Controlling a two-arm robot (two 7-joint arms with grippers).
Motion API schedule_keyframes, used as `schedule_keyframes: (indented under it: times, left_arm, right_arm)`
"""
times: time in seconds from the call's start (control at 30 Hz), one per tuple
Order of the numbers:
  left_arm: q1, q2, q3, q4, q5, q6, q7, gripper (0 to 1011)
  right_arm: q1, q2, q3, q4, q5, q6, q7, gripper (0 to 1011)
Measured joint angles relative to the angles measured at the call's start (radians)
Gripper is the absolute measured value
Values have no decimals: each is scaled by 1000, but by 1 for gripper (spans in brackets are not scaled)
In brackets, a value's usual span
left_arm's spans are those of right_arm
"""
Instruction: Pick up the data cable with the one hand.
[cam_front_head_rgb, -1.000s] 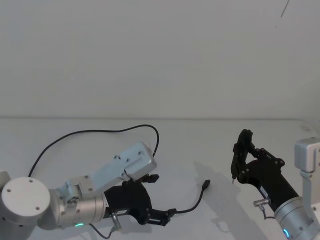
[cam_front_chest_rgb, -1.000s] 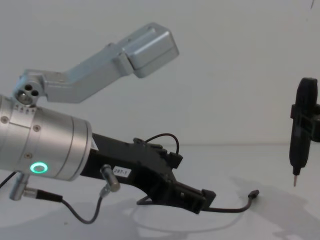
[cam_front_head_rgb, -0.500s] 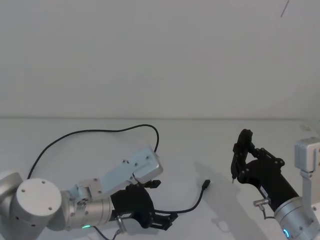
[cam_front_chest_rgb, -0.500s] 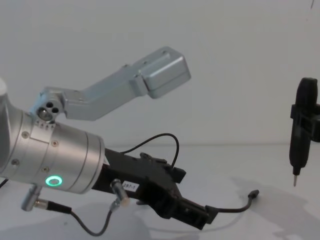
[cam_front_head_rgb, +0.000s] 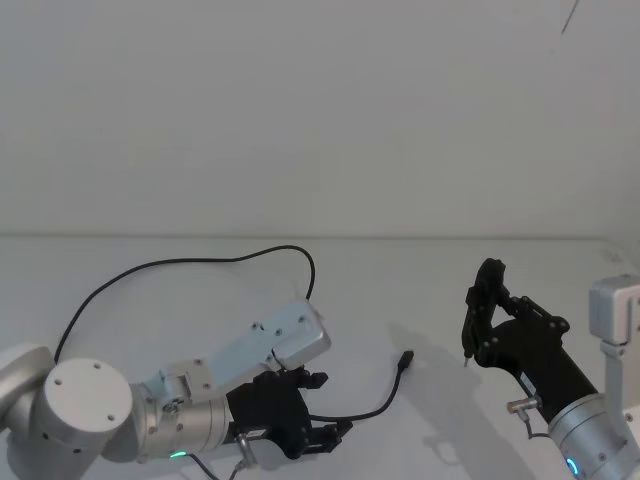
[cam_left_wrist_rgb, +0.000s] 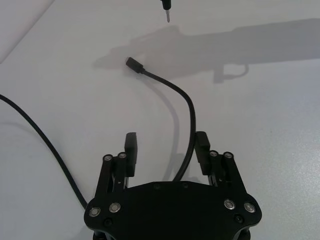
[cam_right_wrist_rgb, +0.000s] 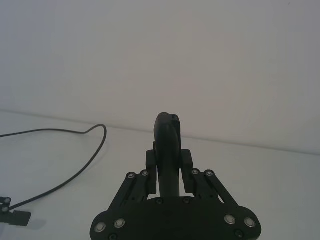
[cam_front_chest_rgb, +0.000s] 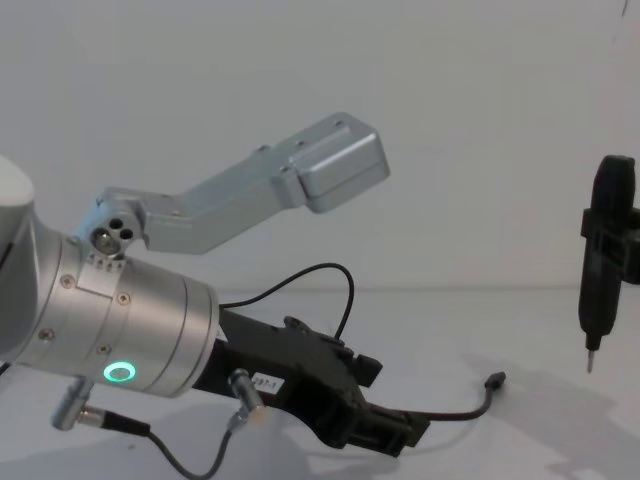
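Tabletop (cam_front_head_rgb: 420, 280), data cable (cam_left_wrist_rgb: 192, 112) between left gripper (cam_left_wrist_rgb: 166, 140) jaws

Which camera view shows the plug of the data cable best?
The left wrist view: the plug shows close, its shape clear. Head and chest views show it small, farther off; the right wrist view shows a stretch of cord.

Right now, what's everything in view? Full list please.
table: 1, white, under everything
wall: 1, white, behind the table
data cable: 1, black, looped across the table, passing between the left gripper's fingers
plug: 1, black, cable's free end, ahead of the left gripper
pen-shaped tool: 1, black, tip down above the table, in the right gripper
left gripper: 1, black, open, low over the table around the cable
right gripper: 1, black, shut on the tool, raised at right
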Motion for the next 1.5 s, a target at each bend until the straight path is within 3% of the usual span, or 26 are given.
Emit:
schedule_keyframes:
  times: [0.7, 1.07, 1.37, 1.5]
  left_arm:
    - [-3, -6, 4, 9, 6, 4, 2, 81]
    - [-4, -5, 5, 9, 8, -3, -5, 54]
    - [1, 14, 0, -2, 1, -80, -44, 54]
    - [8, 32, -11, -16, -16, -126, -66, 54]
  right_arm:
    - [0, 0, 0, 0, 0, 0, 0, 283]
    - [0, 0, 0, 0, 0, 0, 0, 283]
    - [2, -6, 12, -15, 27, 8, 20, 283]
    - [4, -13, 25, -35, 67, 26, 39, 283]
